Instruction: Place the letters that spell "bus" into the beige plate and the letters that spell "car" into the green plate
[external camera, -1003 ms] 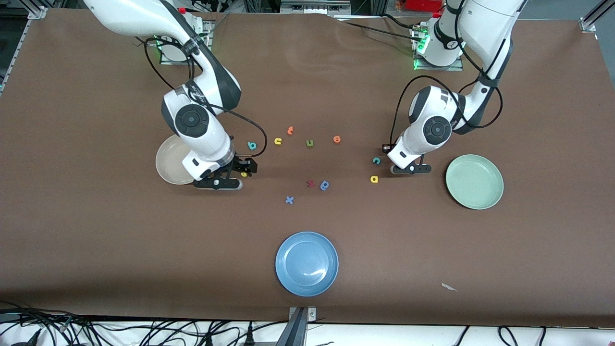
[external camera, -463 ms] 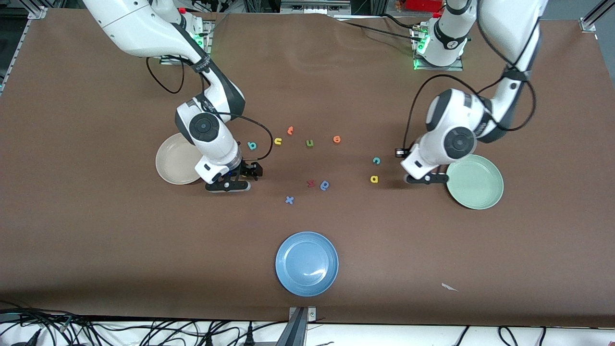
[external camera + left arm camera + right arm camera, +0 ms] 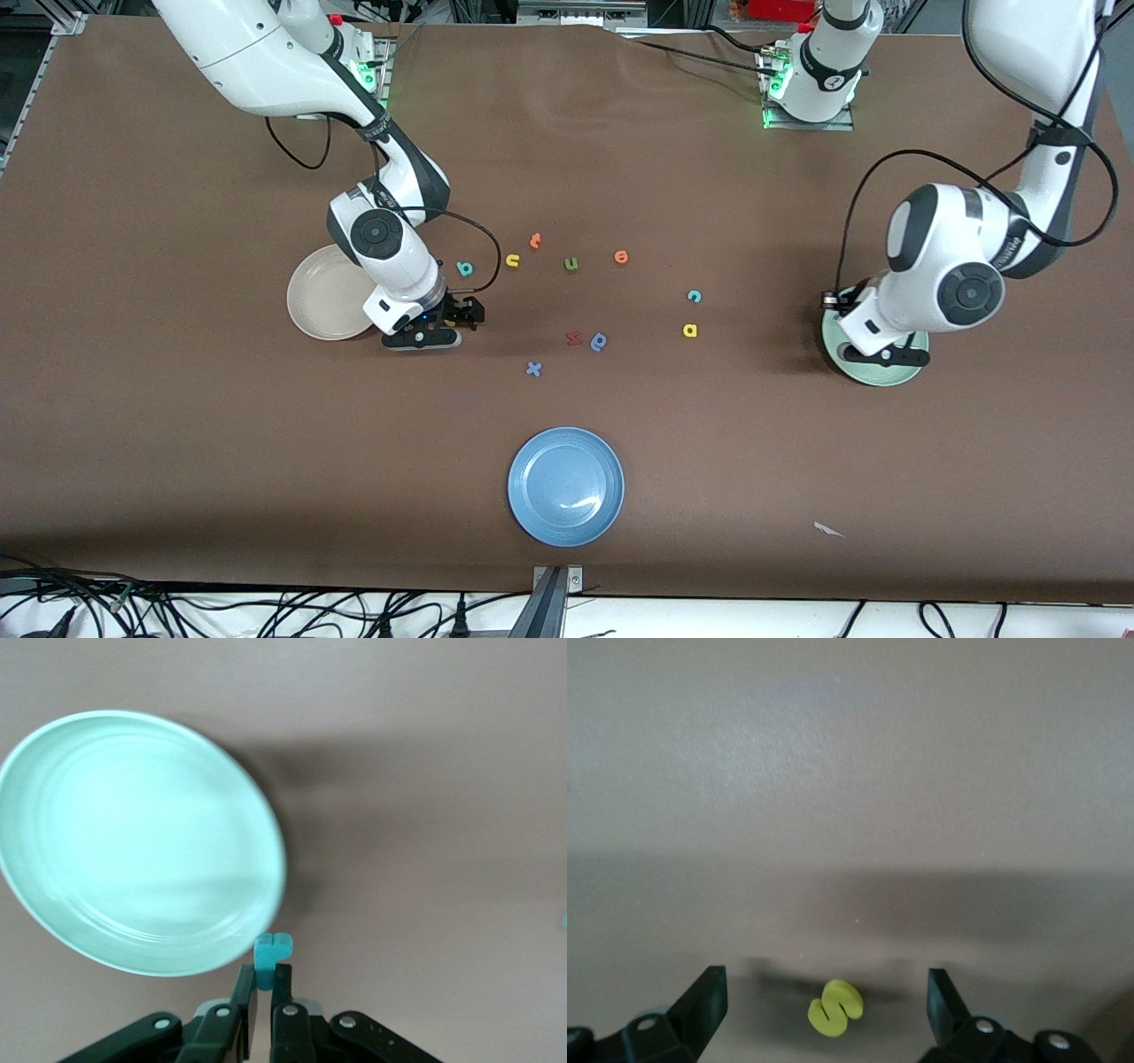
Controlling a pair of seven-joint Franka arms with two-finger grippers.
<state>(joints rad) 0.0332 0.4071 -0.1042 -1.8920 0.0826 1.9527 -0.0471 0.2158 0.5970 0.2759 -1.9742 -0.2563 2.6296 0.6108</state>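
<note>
Left gripper (image 3: 263, 992) clamped on teal-blue "r" (image 3: 271, 952) (right gripper (image 3: 824, 1014) wide).

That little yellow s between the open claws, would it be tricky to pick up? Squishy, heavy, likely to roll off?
The yellow s lies flat on the table between the right gripper's open fingers, so it probably won't roll. It looks thin and small, likely very light and easily nudged aside. It appears to be foam, so probably slightly squishy.

green plate (image 3: 912, 370) half under the left arm — beige plate's (image 3: 310, 306) edge under the right arm
</note>
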